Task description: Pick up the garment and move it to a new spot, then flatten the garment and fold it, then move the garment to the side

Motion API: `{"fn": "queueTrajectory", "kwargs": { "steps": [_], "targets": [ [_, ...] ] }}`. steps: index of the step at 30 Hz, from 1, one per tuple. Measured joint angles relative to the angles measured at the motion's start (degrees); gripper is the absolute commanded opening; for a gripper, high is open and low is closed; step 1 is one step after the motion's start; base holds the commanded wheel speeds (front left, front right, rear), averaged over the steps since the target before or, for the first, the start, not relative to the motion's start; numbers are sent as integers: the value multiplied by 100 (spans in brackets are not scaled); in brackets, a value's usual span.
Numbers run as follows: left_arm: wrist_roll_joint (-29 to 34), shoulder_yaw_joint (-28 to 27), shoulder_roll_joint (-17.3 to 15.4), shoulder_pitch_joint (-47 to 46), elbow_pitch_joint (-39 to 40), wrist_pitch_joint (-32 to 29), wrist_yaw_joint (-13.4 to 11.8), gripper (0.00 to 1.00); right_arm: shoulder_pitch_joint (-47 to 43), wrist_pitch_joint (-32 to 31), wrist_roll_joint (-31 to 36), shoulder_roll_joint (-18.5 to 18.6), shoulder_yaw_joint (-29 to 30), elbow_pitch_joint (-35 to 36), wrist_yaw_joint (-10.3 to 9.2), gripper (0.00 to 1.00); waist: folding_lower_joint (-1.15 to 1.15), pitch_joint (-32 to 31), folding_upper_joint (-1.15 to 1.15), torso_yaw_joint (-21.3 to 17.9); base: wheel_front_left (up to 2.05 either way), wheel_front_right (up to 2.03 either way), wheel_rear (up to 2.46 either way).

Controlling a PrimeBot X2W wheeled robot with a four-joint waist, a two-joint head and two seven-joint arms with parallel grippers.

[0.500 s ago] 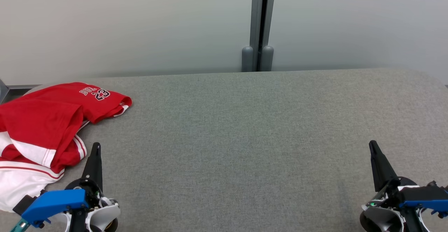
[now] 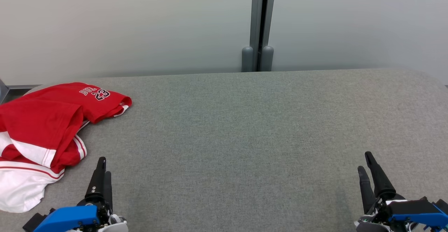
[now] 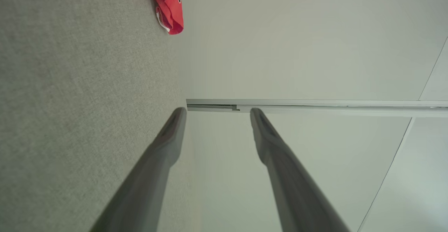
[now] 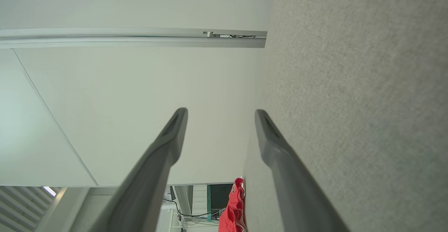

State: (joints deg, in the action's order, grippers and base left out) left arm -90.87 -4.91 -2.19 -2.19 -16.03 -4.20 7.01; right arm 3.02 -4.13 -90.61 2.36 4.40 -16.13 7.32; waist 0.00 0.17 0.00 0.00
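Note:
The garment [image 2: 42,127] is a red and white jersey with a number print. It lies crumpled at the left end of the grey table [image 2: 245,127], partly past the view's left edge. My left gripper [image 2: 104,167] hovers low at the lower left, just right of the garment's white hem and apart from it, open and empty. At the lower right my right gripper [image 2: 364,161] is open too, far from the cloth. The left wrist view has its fingers spread [image 3: 217,111] with the garment [image 3: 168,4] far ahead. Between the spread right fingers [image 4: 221,111] the garment [image 4: 232,211] is a distant red strip.
A pale partition wall with a grey post [image 2: 259,25] stands behind the table's far edge. The table's back right corner [image 2: 430,76] is rounded. Bare grey cloth surface stretches from the garment to the right end.
Both grippers have sunk a little and opened, so both fingers of each now show. The garment has not moved.

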Motion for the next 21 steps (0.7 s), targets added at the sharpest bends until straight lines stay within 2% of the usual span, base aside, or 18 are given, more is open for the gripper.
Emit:
{"fn": "queueTrajectory", "kwargs": {
  "steps": [10, 21],
  "targets": [
    [813, 221, -5, 44, 172, 266, -164, 100, -4, 256, 870, 1, -85, 91, 0, 100, 0, -9, 0, 24, 0, 0, 0],
    [1945, 602, -123, 88, 204, 519, -322, 100, -29, 510, 2138, 3, -101, 151, 0, 100, 0, -12, 0, 41, 0, 0, 0]
  ]
}}
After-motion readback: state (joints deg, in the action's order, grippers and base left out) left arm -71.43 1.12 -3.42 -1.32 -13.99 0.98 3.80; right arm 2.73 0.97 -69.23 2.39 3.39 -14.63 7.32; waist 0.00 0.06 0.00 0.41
